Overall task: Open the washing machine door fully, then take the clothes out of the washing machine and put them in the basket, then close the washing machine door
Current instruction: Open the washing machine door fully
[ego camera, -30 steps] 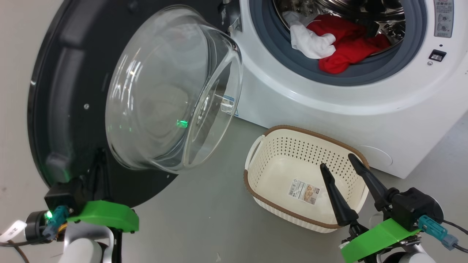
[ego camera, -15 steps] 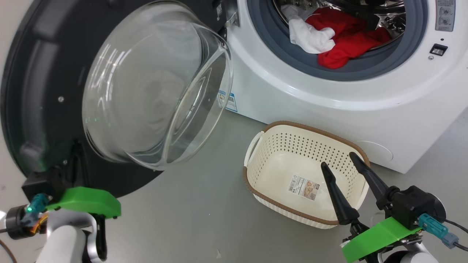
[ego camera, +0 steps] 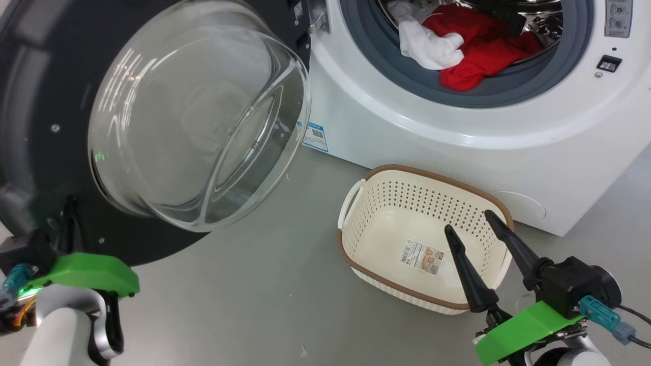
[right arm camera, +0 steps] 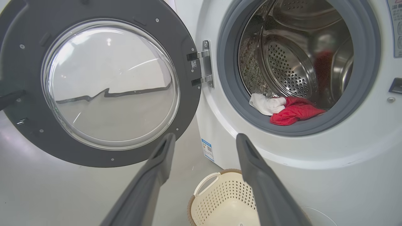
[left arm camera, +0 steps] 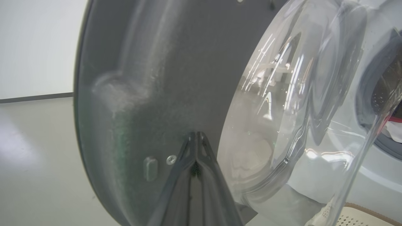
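- Left gripper [left arm camera: 196, 141]: fingers are pressed together with nothing pinched. The tips are set against the inner face of the door [ego camera: 35, 101], near its outer rim, on the side far from the hinge [right arm camera: 204, 62].
- Door: it is swung wide, with the glass bowl [ego camera: 193, 117] bulging toward the head camera. It is seen almost face-on in the right wrist view, so opening is judged done or nearly so.
- Machine [ego camera: 407, 137]: the mouth is unobstructed. The clothes [ego camera: 473, 46] are found at the bottom of the drum [right arm camera: 289, 62] mouth, lapping onto the grey ring [ego camera: 488, 96], white piece left, red right.
- Basket [ego camera: 402, 203]: it is set on the floor just in front of the machine, below the mouth. Only a label [ego camera: 421, 256] is seen inside.
- Right gripper [ego camera: 470, 223]: fingers are spread wide with nothing held, and it is hung over the basket's near side.
- Key relation: the clothes lie up and ahead of the right gripper, a little to the right in its wrist view. The pile's long axis runs left-right, roughly in line with the jaw gap. The right arm is clearly nearer, the left being out beyond the door, so a right-arm reach is expected.
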### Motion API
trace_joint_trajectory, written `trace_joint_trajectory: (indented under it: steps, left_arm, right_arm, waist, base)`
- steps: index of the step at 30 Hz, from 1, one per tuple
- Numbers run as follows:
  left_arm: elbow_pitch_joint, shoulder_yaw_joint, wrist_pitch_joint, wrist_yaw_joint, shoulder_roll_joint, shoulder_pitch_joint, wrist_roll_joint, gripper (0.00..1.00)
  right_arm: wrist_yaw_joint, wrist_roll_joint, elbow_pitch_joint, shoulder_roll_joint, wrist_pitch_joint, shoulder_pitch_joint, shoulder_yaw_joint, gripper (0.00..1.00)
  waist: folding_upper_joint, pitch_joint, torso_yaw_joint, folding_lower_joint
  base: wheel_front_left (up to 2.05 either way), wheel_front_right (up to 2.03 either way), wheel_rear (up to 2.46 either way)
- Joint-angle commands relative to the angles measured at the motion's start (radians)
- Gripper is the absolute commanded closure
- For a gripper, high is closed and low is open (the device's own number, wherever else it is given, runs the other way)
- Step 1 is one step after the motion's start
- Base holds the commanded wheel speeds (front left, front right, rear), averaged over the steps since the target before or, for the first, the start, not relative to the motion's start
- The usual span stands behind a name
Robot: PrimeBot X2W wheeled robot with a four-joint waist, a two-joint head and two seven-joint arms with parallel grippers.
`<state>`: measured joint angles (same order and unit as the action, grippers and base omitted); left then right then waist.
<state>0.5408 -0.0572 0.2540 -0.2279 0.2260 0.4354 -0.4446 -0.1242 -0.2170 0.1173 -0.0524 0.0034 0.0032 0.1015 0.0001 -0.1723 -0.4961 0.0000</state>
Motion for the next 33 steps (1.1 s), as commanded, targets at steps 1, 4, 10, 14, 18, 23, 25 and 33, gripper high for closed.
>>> trace_joint_trajectory:
  steps: [1,4,10,14,18,23,25,33]
  left_arm:
    - [-0.006,0.056,0.007,0.003,0.057,0.042,-0.004,1.0]
    - [0.012,0.067,0.008,0.01,0.058,0.053,-0.001,1.0]
    - [0.051,0.089,0.008,0.02,0.059,0.075,0.009,1.0]
    - [0.068,0.104,0.008,0.026,0.055,0.086,0.017,1.0]
    - [0.069,0.117,0.008,0.031,0.043,0.095,0.026,1.0]
    - [0.06,0.126,0.008,0.035,0.025,0.092,0.041,1.0]
    - [0.052,0.128,0.008,0.037,0.02,0.09,0.048,1.0]
    - [-0.024,0.134,0.008,0.027,-0.01,0.059,0.062,0.0]
  right_arm:
    - [-0.007,0.014,0.035,0.002,0.005,-0.008,0.023,0.0]
    - [-0.007,0.016,0.039,0.002,0.008,-0.008,0.025,0.0]
    - [-0.007,0.022,0.045,0.002,0.017,-0.011,0.027,0.0]
    - [-0.007,0.024,0.048,0.002,0.019,-0.013,0.025,0.0]
    - [-0.007,0.025,0.048,0.002,0.018,-0.014,0.023,0.0]
    - [-0.007,0.02,0.044,0.002,0.015,-0.018,0.024,0.0]
    - [-0.007,0.019,0.041,0.002,0.013,-0.019,0.025,0.0]
    - [-0.007,0.007,0.023,0.002,-0.007,-0.023,0.023,0.0]
  waist:
    - [-0.0001,-0.002,0.001,0.0]
    - [-0.0001,-0.007,0.002,0.0]
    - [-0.0001,-0.019,0.006,0.0]
    - [-0.0001,-0.027,0.008,0.0]
    - [-0.0001,-0.033,0.009,0.0]
    - [-0.0001,-0.033,0.011,0.0]
    - [-0.0001,-0.031,0.011,0.0]
    - [-0.0001,-0.022,0.022,0.0]
  base:
    - [0.0,0.0,0.0]
    - [0.0,0.0,0.0]
    - [0.0,0.0,0.0]
    - [0.0,0.0,0.0]
    - [0.0,0.0,0.0]
    - [0.0,0.0,0.0]
    - [0.0,0.0,0.0]
    - [0.0,0.0,0.0]
